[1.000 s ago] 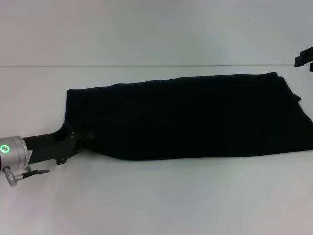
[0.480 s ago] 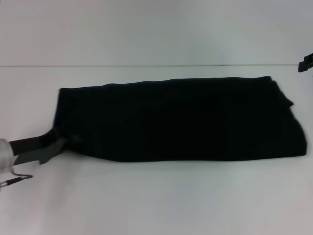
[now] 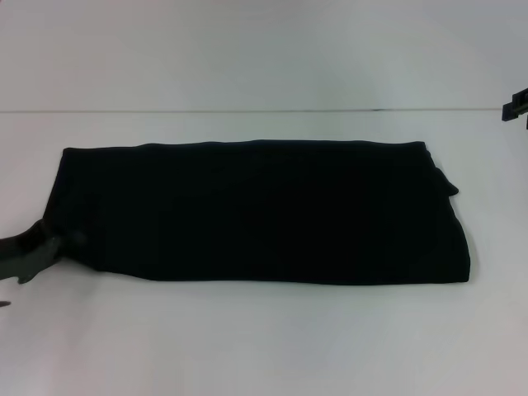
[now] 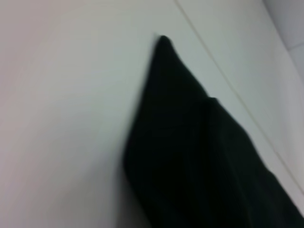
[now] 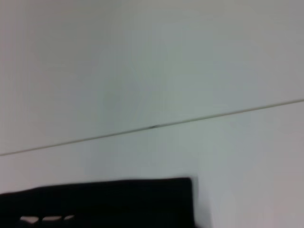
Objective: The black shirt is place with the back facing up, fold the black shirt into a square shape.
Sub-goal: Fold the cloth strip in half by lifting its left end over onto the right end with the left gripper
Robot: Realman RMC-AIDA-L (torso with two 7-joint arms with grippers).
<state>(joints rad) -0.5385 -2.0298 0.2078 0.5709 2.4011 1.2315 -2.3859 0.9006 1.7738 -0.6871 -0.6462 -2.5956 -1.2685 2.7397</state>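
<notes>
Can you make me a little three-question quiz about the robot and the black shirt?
1. True or false: the black shirt lies as a long folded band, not yet a square.
2. Which pincer touches the shirt? A) left pincer B) right pincer
3. Fill in: the shirt rests on a white ____.

Key: 1 true; 2 A, at the shirt's near-left corner, while the right one waits at the far right edge, away from the cloth; 3 table.
</notes>
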